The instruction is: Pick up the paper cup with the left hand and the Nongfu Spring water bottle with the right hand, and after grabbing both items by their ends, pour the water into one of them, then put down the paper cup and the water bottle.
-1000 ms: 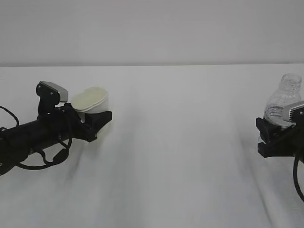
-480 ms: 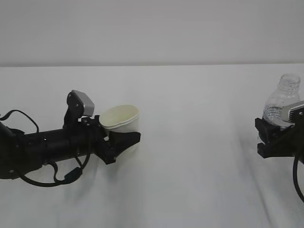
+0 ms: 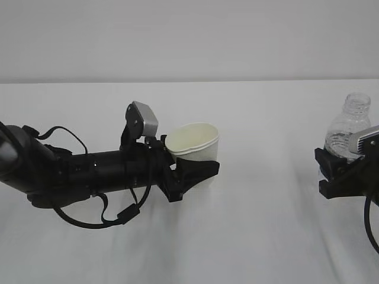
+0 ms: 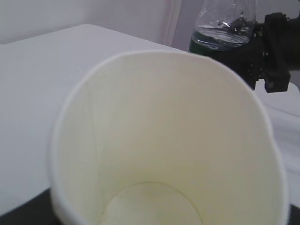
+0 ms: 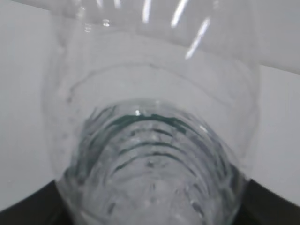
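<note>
The left pincer has carried the paper cup rightward to frame centre, clamped around its lower body above the white bench. At the right edge, the right pincer grips the upright Nongfu Spring water bottle.

White cup, clear bottle

The paper cup is white outside, cream inside — the Nongfu Spring water bottle clear, dark green band.

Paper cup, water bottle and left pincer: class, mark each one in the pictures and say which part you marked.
paper cup [image 3: 198, 148]: exterior view, outer side wall.
water bottle [image 3: 348, 125]: exterior view, clear shoulder below the neck.
left pincer [image 3: 198, 170]: exterior view, between the fingertips, under the cup.
</note>
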`<action>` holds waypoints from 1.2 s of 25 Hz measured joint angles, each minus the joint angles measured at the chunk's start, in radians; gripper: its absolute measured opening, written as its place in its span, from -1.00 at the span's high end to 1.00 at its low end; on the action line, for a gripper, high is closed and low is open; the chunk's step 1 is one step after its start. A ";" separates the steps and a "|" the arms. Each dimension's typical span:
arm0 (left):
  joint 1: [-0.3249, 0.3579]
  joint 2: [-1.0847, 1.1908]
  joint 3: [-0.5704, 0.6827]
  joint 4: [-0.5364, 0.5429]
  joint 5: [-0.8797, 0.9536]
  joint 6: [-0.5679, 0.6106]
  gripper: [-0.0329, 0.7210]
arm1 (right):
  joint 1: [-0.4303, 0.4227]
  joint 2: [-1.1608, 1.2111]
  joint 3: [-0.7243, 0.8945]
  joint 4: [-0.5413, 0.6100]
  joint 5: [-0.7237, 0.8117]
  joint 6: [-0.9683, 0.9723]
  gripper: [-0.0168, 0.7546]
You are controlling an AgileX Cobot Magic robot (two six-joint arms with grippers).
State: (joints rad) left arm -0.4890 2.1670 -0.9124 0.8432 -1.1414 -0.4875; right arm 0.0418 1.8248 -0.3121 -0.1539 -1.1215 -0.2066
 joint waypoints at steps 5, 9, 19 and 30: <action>-0.001 0.000 -0.028 0.024 0.007 -0.023 -0.26 | 0.000 0.000 0.000 0.000 0.000 -0.002 -0.23; -0.001 0.000 -0.049 0.055 0.010 -0.058 -0.26 | 0.000 0.000 0.000 0.000 0.000 -0.005 -0.23; -0.078 0.000 -0.085 0.117 0.066 -0.095 -0.26 | 0.000 0.000 0.000 0.002 0.000 -0.016 -0.23; -0.152 0.048 -0.181 0.145 0.114 -0.146 -0.26 | 0.000 0.000 0.000 0.023 0.000 -0.104 -0.23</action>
State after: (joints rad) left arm -0.6406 2.2149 -1.0930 0.9879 -1.0272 -0.6332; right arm 0.0418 1.8248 -0.3121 -0.1314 -1.1215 -0.3108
